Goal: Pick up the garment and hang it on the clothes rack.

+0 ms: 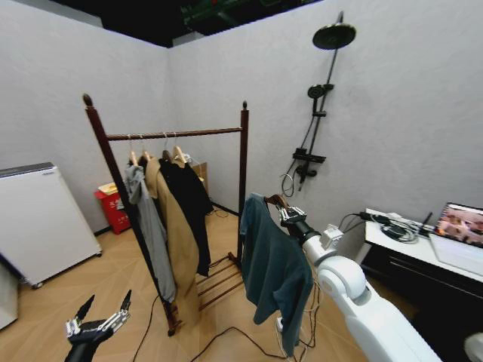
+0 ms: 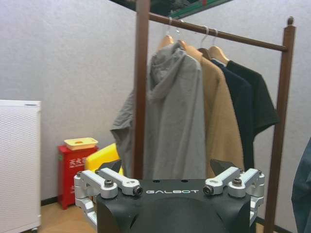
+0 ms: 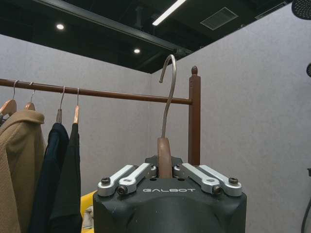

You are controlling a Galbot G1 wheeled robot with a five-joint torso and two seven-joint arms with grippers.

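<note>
Garment (image 1: 273, 273) hangs from its hanger (image 3: 164, 154) — right hand (image 3: 164, 171) pinching it, left hand (image 1: 98, 323) spread, empty.

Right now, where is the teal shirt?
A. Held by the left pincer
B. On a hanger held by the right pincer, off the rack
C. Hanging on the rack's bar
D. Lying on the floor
B: the teal shirt hangs on a hanger clamped in the right pincer, beside the rack, its hook not yet on the bar.
</note>
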